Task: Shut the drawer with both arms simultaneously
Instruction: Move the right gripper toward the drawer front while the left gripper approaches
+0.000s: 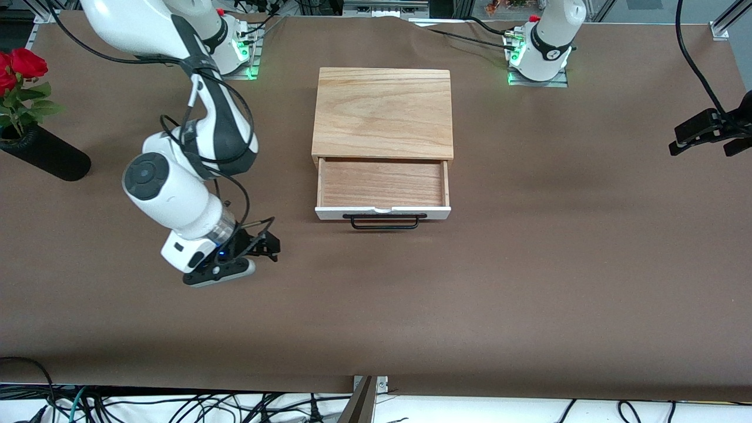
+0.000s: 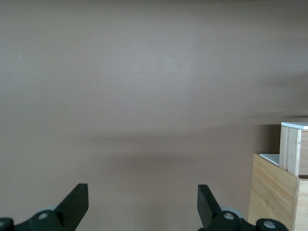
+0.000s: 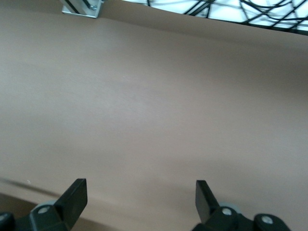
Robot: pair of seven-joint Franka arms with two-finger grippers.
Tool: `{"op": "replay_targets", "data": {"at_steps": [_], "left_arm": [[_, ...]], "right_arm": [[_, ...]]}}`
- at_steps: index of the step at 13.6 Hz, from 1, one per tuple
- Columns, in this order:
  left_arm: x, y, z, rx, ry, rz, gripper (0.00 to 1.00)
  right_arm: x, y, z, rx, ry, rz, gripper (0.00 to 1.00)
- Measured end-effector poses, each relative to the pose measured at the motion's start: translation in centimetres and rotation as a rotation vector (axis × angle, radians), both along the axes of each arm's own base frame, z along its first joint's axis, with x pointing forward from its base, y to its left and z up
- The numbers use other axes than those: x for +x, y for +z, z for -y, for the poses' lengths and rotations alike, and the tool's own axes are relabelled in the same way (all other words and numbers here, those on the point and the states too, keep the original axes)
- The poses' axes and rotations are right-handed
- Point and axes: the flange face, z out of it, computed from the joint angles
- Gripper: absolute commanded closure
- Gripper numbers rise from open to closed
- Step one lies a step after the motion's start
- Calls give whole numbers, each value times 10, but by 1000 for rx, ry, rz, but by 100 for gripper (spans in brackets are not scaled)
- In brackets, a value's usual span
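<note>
The drawer [image 1: 382, 185] stands pulled out of the light-wood box [image 1: 385, 111] at the table's middle, with its white front panel and black wire handle [image 1: 385, 221] on the side nearer the front camera. It holds nothing. My right gripper [image 1: 267, 242] hangs well above the bare table toward the right arm's end, apart from the drawer front; its wrist view [image 3: 140, 185] shows it open over brown table. My left gripper [image 2: 142, 190] is at the edge of the front view, open and empty. Its wrist view shows the box's corner [image 2: 274, 192] and the drawer's edge [image 2: 294, 126].
A black vase with red roses [image 1: 41, 153] lies at the right arm's end. My black left gripper juts in at the left arm's end. Cables [image 1: 176, 408] run along the table's edge nearest the front camera.
</note>
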Motion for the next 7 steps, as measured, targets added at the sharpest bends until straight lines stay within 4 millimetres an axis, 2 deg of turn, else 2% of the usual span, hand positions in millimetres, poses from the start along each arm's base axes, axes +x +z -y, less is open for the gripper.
{"op": "replay_targets", "data": {"at_steps": [2,5,7], "left_arm": [[-2,-4,1,-1,-1,-26,0],[1,-15,12,-3,-23,-59,0],[4,-24,42,-1,-69,-87,0]], "right_arm": [[-2,-5,-24,62,-46,-24,0],[-4,-15,-42,119,-108,-56,0],[-10,-26,-57,159,-147,-96,0]]}}
